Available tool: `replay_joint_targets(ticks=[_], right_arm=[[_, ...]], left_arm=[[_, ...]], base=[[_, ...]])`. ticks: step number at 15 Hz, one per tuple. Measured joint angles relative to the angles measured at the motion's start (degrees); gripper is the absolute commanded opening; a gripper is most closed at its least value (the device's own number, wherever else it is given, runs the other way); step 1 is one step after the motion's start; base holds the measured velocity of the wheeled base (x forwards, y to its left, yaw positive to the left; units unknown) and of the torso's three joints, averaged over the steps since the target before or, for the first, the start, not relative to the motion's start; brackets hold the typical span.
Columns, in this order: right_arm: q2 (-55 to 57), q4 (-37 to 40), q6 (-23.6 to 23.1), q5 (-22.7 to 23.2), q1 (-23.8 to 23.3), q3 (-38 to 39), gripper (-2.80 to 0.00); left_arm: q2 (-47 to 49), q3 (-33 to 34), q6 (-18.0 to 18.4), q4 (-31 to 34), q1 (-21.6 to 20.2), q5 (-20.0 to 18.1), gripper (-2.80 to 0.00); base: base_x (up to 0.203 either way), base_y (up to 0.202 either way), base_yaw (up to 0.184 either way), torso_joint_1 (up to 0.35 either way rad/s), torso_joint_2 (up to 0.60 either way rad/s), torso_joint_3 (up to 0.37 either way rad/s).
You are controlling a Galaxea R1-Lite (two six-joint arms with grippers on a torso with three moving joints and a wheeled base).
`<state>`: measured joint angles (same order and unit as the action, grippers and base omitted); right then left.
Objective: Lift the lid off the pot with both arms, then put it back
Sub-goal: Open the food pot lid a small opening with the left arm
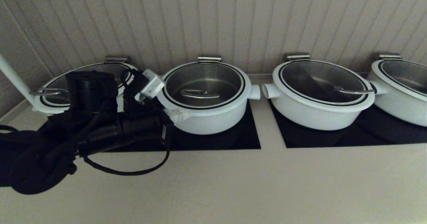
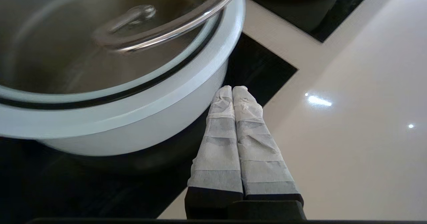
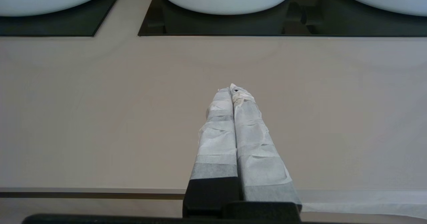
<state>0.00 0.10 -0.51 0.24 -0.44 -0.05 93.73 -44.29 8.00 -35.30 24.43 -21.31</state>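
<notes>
The pot is white with stubby side handles and stands second from the left on a black hob. The glass lid sits on it, its steel hook handle at the centre. My left gripper is shut and empty, its taped tips low beside the pot's left front wall. In the left wrist view the gripper lies just beside the pot wall, below the lid. My right gripper is shut and empty above the bare counter, out of the head view.
Wider white pots stand at the far left, right and far right. Black hobs lie under them. A panelled wall stands close behind. The beige counter stretches in front; its front edge is under the right gripper.
</notes>
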Motion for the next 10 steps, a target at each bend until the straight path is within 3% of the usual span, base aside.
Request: replay_joint_targets(ticks=[5, 10], right_arm=[[0.0, 0.0, 0.0, 0.0, 0.0, 0.0, -2.8], [0.0, 0.0, 0.0, 0.0, 0.0, 0.0, -2.8]], left_arm=[[0.4, -1.2, -0.9, 0.0, 3.3, 2.2, -2.8], [2.3, -2.5, -0.9, 0.0, 3.9, 3.1, -2.8]], base=[[0.0, 0.0, 0.0, 0.0, 0.0, 0.0], [0.0, 0.0, 0.0, 0.0, 0.0, 0.0]])
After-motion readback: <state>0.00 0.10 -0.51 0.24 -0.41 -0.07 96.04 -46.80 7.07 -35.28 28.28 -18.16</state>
